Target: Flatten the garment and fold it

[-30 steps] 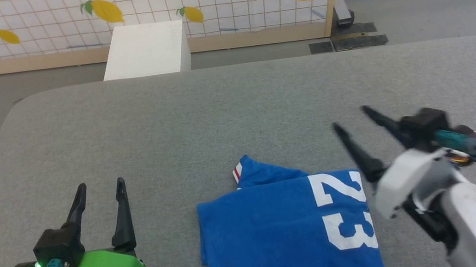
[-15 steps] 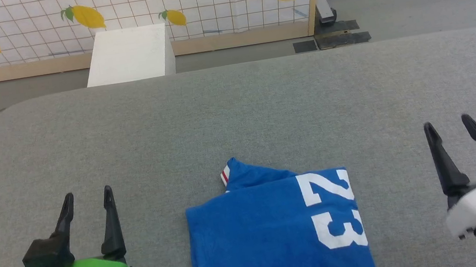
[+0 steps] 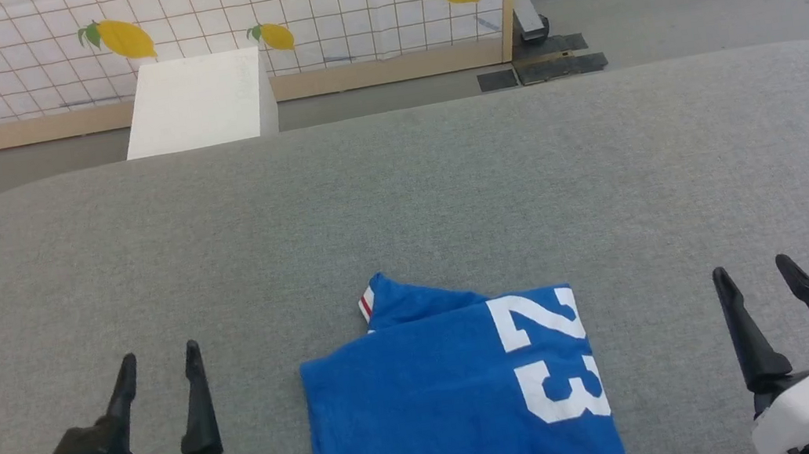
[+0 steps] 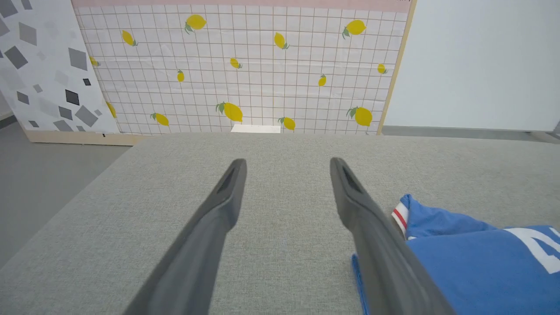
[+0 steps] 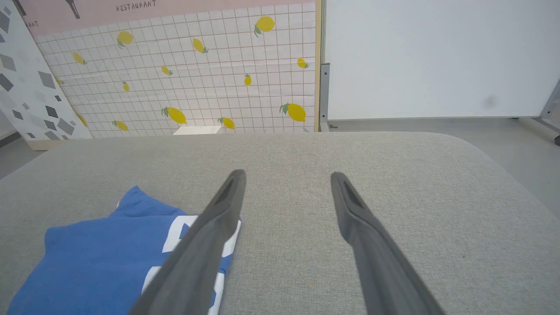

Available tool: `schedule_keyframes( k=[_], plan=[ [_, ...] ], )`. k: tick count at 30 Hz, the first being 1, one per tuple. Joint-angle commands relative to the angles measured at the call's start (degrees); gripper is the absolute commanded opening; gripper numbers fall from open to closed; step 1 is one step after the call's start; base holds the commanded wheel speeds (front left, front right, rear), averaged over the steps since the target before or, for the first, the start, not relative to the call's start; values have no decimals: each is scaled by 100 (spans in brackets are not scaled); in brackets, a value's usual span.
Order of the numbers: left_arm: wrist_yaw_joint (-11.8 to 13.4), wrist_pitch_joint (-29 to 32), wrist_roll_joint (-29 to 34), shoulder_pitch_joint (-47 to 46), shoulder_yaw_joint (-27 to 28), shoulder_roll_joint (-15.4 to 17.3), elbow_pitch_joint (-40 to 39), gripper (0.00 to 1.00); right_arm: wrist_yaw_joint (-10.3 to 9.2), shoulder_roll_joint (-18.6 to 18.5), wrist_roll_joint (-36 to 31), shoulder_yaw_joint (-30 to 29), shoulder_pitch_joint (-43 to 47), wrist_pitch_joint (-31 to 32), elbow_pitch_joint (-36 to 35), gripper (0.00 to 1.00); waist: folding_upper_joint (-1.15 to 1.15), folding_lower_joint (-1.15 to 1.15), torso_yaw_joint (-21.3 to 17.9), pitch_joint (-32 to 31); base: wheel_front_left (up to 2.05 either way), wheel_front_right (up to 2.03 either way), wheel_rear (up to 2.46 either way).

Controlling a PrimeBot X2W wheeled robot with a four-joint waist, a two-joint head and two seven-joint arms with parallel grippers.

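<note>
Several layers of thin blue knit lie stacked in the garment (image 3: 461,401), a jersey folded into a rough rectangle near the front edge of the grey padded table (image 3: 398,180), with the white "23" (image 3: 549,355) face up on its right half. To my eye it is light, limp stuff with no stiffness of its own, likely to sag and let its layers slide apart if lifted from one point. I'd pinch it at the stacked edges or corners, two places at once, rather than in the middle. A small flap (image 3: 404,306) with red-striped white trim pokes out at the far left corner, the one untidy spot and an easy thing to nip. The left gripper (image 3: 159,352) sits to the left of the cloth, fingers spread apart and empty, near the jersey's left edge but not touching it. The right gripper (image 3: 750,267) stands off to the right, its fingers likewise apart, holding nothing, clear of the right edge.
</note>
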Motion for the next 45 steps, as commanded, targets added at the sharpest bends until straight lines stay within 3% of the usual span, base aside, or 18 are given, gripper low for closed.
schedule_keyframes(
  k=[1,10,18,24,30,34,38,45],
  plan=[
    [31,-38,-27,103,15,-19,-13,100,-8,30,-2,29,62,-11,-33,100,68,0,-21,14,0,0,0],
    [-186,-43,-91,3,221,-59,264,100,-8,73,95,5,-156,66,33,100,68,0,-68,103,0,0,0],
    [-239,-44,65,-111,316,-233,232,100,-8,-71,798,-856,-668,668,207,100,68,0,19,228,0,0,0],
    [-332,-44,180,-209,466,-375,211,100,-8,-421,1558,-1639,-1053,1520,732,100,68,0,139,338,0,0,0],
    [-486,-44,329,-284,602,-554,265,100,-8,-564,2394,-2088,-1110,3049,1570,100,68,0,325,365,0,0,0],
    [-576,-44,422,-292,661,-671,289,100,-8,-385,2737,-2107,-1092,3935,2071,100,68,0,457,380,0,0,0],
    [-644,-44,499,-331,682,-772,347,100,-8,-82,3124,-1925,-1212,4344,2537,100,68,0,606,414,0,0,0],
    [-773,-44,601,-431,705,-876,442,100,-8,140,4542,-1282,-1606,4519,3274,100,68,0,826,462,0,0,0]
  ],
)
